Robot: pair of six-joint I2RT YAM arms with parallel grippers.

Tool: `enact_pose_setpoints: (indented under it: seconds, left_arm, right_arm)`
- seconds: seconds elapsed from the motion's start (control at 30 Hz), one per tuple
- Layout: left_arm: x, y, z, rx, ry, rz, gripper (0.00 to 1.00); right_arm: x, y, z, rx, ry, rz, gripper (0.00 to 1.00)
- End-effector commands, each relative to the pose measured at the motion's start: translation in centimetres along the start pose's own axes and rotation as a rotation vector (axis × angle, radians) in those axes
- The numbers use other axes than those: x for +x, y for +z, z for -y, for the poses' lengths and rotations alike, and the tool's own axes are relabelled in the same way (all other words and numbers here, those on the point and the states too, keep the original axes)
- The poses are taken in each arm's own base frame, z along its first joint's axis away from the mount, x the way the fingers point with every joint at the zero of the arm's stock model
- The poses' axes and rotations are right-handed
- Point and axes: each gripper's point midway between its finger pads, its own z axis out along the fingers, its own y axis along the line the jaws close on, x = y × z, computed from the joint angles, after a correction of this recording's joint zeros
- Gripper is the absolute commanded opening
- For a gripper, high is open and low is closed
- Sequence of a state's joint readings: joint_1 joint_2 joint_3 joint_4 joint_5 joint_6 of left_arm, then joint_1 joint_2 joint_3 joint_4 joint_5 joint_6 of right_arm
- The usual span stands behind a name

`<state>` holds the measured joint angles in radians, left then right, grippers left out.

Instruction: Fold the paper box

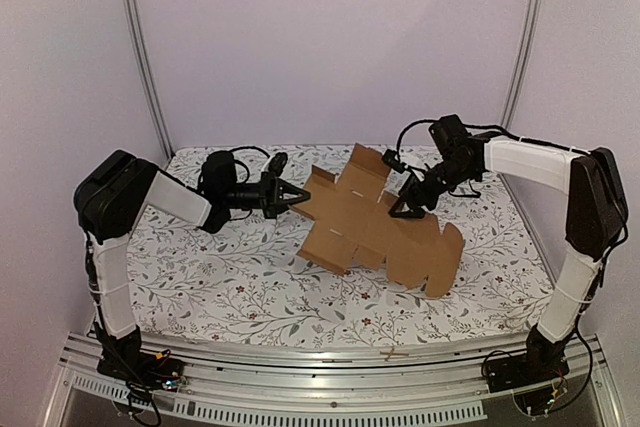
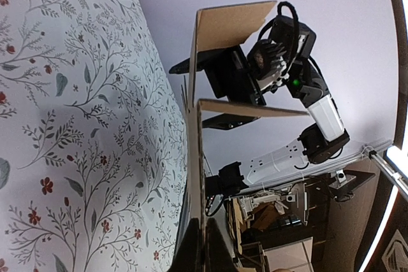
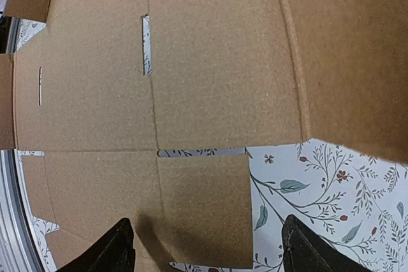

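The paper box point(image 1: 375, 232) is a flat brown die-cut cardboard sheet with flaps and slots, lying across the middle of the table, its far flap bent up. My left gripper point(image 1: 291, 195) is shut on the sheet's left edge. In the left wrist view the cardboard point(image 2: 195, 157) shows edge-on, pinched between the dark fingertips point(image 2: 191, 250) at the bottom. My right gripper point(image 1: 408, 203) hovers open over the sheet's right half. In the right wrist view its fingers point(image 3: 118, 250) stand wide apart over a square flap point(image 3: 204, 208) of the cardboard point(image 3: 217, 62).
A floral tablecloth point(image 1: 230, 287) covers the table. Aluminium posts point(image 1: 140, 47) stand at the back corners before white walls. A metal rail point(image 1: 330, 372) runs along the near edge between the arm bases.
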<state>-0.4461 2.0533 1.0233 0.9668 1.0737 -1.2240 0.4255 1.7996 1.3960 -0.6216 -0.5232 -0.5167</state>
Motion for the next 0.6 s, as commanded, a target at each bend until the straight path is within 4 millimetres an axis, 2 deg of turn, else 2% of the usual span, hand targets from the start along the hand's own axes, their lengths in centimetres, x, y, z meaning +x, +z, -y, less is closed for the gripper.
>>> enact_pose_setpoints:
  seconds: [0.0, 0.1, 0.2, 0.43, 0.57]
  left_arm:
    - [0.0, -0.4, 0.4, 0.017, 0.029, 0.002, 0.0]
    - [0.0, -0.4, 0.3, 0.013, 0.027, 0.003, 0.0]
    - [0.1, -0.4, -0.5, -0.011, 0.013, 0.005, 0.0]
    - [-0.2, -0.5, -1.8, -0.055, -0.008, 0.037, 0.0]
    - [-0.5, -0.5, -2.4, -0.069, -0.022, 0.054, 0.0]
  right_arm:
    - [0.0, 1.3, -0.5, -0.069, 0.048, -0.024, 0.78]
    - [0.6, 1.9, -1.0, -0.112, 0.07, -0.033, 0.75]
    - [0.1, 1.5, -1.0, -0.107, 0.066, -0.018, 0.7]
    - [-0.4, 0.7, -1.8, -0.109, 0.026, 0.007, 0.43]
    - [0.6, 2.1, -3.2, -0.076, -0.054, -0.06, 0.33]
